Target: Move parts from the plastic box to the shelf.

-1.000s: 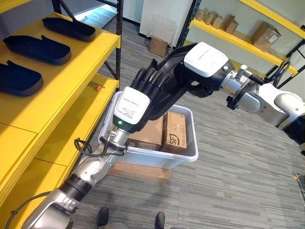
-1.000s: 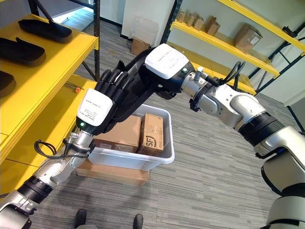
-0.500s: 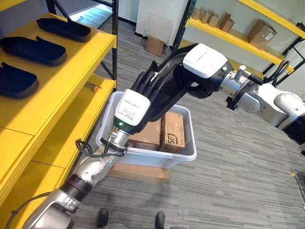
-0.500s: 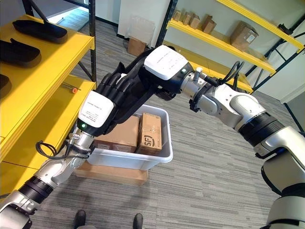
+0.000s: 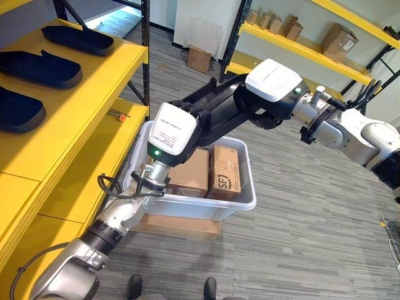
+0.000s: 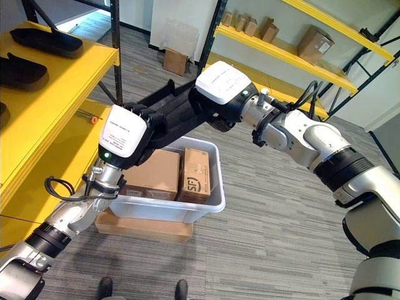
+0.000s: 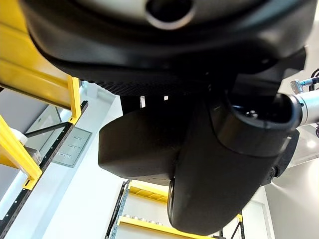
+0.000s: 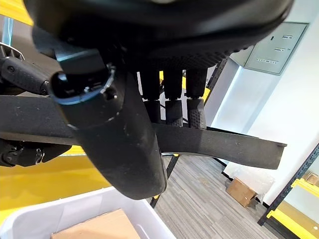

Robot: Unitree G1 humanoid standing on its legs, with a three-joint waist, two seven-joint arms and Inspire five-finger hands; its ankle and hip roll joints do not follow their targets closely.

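Observation:
A long black part [image 5: 215,109] hangs above the white plastic box [image 5: 200,204], held between both hands. My left hand [image 5: 174,128] grips its lower end and my right hand [image 5: 272,80] its upper end. In the right wrist view my fingers [image 8: 174,112] and thumb curl onto the flat black part [image 8: 219,145]. The left wrist view shows my left hand [image 7: 224,164] from very close. Two cardboard boxes [image 5: 190,175] [image 5: 226,170] stand in the plastic box. The yellow shelf [image 5: 75,100] at left carries three black parts [image 5: 53,67].
Flat cardboard [image 5: 181,226] lies under the plastic box. A small orange item [image 5: 122,116] rests on the lower yellow shelf. A dark upright post [image 5: 145,37] stands at the shelf's corner. Another yellow rack [image 5: 300,45] with cardboard boxes runs along the back.
Both hands have turned the black part so it lies flatter and more edge-on. The left hand's fingers, spread over it before, are now hidden behind the hand's white back.

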